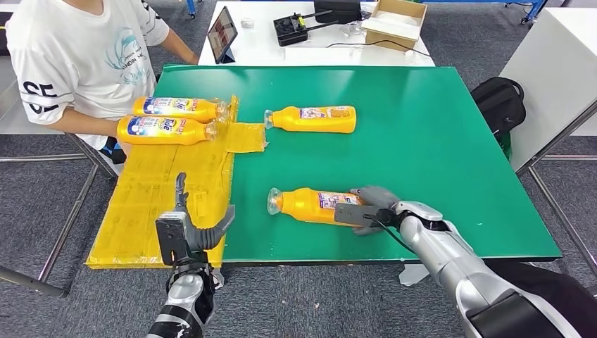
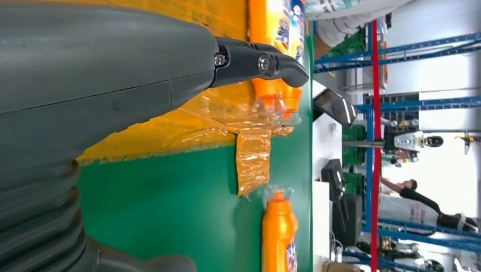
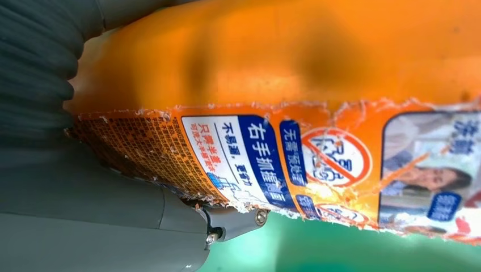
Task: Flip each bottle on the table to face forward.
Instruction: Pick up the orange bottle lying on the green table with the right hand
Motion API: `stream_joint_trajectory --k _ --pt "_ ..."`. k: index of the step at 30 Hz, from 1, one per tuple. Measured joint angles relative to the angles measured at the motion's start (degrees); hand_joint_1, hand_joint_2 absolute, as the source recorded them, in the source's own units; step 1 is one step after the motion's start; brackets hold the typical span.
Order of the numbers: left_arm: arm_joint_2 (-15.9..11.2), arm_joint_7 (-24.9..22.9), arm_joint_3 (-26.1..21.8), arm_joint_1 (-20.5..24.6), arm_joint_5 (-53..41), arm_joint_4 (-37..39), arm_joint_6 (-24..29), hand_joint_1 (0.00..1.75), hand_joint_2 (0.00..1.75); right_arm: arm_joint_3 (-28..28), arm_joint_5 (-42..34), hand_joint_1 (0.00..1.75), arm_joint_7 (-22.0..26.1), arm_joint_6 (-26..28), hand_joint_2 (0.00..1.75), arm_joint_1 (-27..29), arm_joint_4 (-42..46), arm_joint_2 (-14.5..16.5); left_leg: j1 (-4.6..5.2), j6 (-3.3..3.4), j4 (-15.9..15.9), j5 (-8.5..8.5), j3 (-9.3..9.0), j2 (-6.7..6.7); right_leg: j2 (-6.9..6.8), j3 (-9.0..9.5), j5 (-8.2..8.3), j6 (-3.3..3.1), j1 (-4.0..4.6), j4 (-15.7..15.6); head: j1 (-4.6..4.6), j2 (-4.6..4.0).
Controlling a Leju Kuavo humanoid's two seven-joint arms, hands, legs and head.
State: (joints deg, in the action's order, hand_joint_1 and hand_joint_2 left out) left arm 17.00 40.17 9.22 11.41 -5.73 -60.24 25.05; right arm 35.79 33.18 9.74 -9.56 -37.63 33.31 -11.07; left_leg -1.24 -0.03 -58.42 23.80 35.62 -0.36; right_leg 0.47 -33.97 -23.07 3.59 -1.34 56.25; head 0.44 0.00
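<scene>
Silver arms, grey ribbed wrist covers, dark-fingered right hand (image 1: 369, 206), black cable.

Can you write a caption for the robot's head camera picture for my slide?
Robot's right hand grips an orange bottle lying on the green table.

Seated person (image 1: 77, 56), tablet (image 1: 222, 34), backpack (image 1: 500, 102)

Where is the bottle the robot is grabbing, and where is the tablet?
Near orange bottle (image 1: 310, 205), head view, on its bare orange body left of the label.
Tablet (image 1: 222, 33), head view, middle of its screen.
Right hand (image 1: 367, 208), head view, middle of the hand gripping the bottle.
</scene>
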Motion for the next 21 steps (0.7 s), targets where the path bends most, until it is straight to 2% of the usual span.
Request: stream_joint_trajectory --k 4,9,11,14,17,21 --pt "0.0 0.0 -0.3 -1.1 0.0 -0.9 0.8 0.00 1.75 -0.9 -1.2 1.75 0.7 8.9 1.75 2.8 2.1 1.3 -0.01 0.00 0.0 0.05 -0.03 0.10 0.13 0.03 0.00 -0.01 0.01 0.0 0.02 0.00" --pt "0.0 -0.1 -1.6 -4.8 -0.2 -5.3 -0.1 0.00 1.75 -7.3 -2.8 1.75 3.5 27.2 1.75 10.9 10.6 6.5 -0.03 -0.05 0.0 -0.04 0.26 0.15 0.20 -0.30 0.10 -0.14 0.04 0.1 0.00 0.00" --pt "0.0 -0.2 -2.0 -5.7 -0.2 -6.6 -0.5 0.00 1.75 -11.2 -4.6 1.75 6.0 33.1 1.75 14.6 16.4 8.9 -0.06 -0.08 0.0 -0.11 0.49 0.01 0.07 -0.48 0.08 -0.15 0.06 0.1 -0.01 0.00" --pt "0.0 -0.2 -2.3 -6.8 0.2 -8.0 -1.0 0.00 1.75 -17.7 -9.7 1.75 12.9 40.4 1.75 19.6 26.6 12.6 -0.09 -0.09 0.0 -0.12 0.72 -0.18 -0.10 -0.63 -0.02 -0.09 0.06 0.1 0.00 0.00" --pt "0.1 -0.5 -2.4 -7.5 1.4 -9.3 -2.2 0.00 1.75 -22.7 -12.8 1.75 18.3 44.7 1.75 23.8 36.2 15.3 -0.06 -0.06 0.0 -0.06 0.83 -0.18 -0.11 -0.69 -0.08 -0.02 -0.01 0.1 0.01 0.00" --pt "0.3 -1.3 -2.3 -7.9 2.6 -10.7 -3.9 0.00 1.75 -26.0 -13.7 1.75 20.2 45.9 1.75 27.1 43.7 17.5 0.02 0.02 0.0 0.03 0.90 -0.15 -0.10 -0.80 -0.08 -0.01 -0.03 0.0 0.01 0.00"
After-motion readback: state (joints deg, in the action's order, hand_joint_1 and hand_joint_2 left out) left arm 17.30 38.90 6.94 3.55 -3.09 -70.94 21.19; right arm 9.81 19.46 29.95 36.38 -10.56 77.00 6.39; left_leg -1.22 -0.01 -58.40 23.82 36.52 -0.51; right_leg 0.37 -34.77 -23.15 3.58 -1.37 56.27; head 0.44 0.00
